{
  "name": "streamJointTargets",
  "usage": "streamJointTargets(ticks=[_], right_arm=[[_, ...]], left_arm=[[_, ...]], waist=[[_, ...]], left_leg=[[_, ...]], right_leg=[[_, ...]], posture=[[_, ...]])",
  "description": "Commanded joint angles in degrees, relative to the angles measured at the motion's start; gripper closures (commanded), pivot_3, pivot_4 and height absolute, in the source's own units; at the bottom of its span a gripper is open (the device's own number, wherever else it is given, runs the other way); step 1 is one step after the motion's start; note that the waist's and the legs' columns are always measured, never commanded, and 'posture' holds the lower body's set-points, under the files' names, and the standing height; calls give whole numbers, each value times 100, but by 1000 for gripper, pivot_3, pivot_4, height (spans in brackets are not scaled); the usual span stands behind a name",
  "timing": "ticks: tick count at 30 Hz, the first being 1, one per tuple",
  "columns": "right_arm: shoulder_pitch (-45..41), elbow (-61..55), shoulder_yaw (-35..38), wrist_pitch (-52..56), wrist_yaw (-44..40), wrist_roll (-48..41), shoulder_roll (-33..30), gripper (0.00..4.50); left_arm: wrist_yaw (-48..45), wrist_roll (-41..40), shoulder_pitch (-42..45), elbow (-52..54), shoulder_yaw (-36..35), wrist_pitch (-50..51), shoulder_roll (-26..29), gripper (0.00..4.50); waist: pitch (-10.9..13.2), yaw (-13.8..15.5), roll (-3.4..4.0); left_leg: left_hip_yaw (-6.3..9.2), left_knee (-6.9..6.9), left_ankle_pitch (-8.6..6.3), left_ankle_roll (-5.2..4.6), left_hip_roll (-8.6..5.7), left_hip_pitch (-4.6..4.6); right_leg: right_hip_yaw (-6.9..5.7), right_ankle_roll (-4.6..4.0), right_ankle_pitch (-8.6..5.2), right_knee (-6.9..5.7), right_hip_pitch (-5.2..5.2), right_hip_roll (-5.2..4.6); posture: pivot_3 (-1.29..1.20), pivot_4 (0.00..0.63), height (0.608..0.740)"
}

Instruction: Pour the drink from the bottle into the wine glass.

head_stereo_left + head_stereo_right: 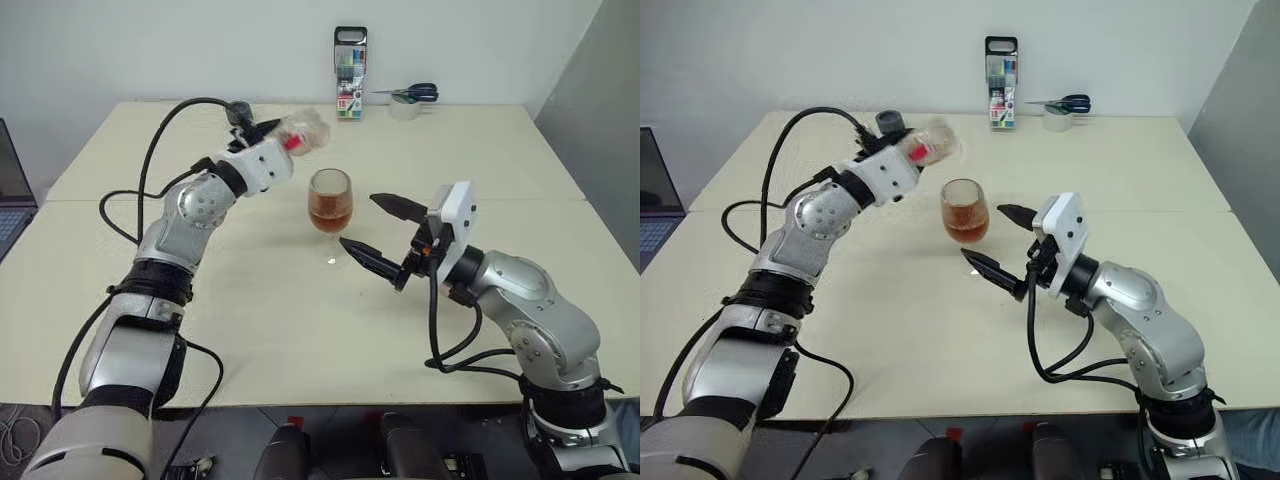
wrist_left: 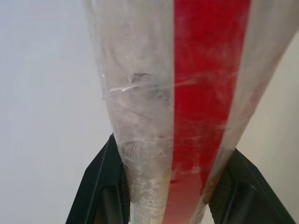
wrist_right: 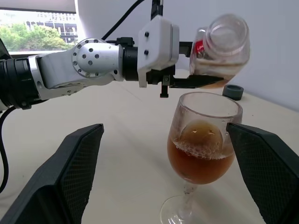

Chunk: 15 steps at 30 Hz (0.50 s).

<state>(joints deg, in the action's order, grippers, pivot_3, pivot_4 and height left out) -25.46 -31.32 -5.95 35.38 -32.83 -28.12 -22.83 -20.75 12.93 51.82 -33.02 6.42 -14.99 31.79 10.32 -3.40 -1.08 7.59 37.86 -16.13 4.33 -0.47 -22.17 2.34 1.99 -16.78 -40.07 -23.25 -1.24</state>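
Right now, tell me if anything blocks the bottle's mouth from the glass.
Nothing visible does. The bottle, held tilted in the shut left gripper, has its mouth above the glass rim. The open right gripper flanks the glass lower down.

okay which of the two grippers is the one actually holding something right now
The left gripper: it is shut on the bottle, held tilted above the wine glass. The right gripper stands open beside the glass, holding nothing.

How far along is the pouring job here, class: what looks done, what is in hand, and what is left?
Done: the wine glass holds the drink to roughly mid-bowl. In hand: the left tool is shut on the bottle, tilted above the glass, with only a little liquid left low inside. The right tool stands open on either side of the glass. Left: probably just righting the bottle and setting it on the table.
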Motion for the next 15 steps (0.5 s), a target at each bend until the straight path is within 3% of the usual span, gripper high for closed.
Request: streamJointTargets(ticks=[1, 6, 15], right_arm=[[-187, -164, -57, 145, -92, -79, -111, 0], [-556, -138, -336, 818, -16, -58, -256, 0], [-988, 16, -588, 1065, 23, 75, -137, 0]], left_arm=[[-213, -986, -323, 805, -761, 1299, -139, 2829], [-239, -1956, -1213, 1811, -1539, 2949, -352, 2829], [-221, -2620, -2278, 2463, -2053, 3558, -534, 2829]], waist=[[0, -15, 0], [-1, -43, 0], [-2, 34, -2]], left_leg=[[1, 0, 0, 0, 1, 1], [3, 1, 3, 6, 3, 4], [8, 6, 4, 9, 1, 2]], right_leg=[[-1, 0, 0, 0, 0, 0], [1, 0, 0, -2, 0, 0], [-2, -1, 0, 1, 3, -4]], posture=[[0, 150, 740], [0, 150, 740], [0, 150, 740]])
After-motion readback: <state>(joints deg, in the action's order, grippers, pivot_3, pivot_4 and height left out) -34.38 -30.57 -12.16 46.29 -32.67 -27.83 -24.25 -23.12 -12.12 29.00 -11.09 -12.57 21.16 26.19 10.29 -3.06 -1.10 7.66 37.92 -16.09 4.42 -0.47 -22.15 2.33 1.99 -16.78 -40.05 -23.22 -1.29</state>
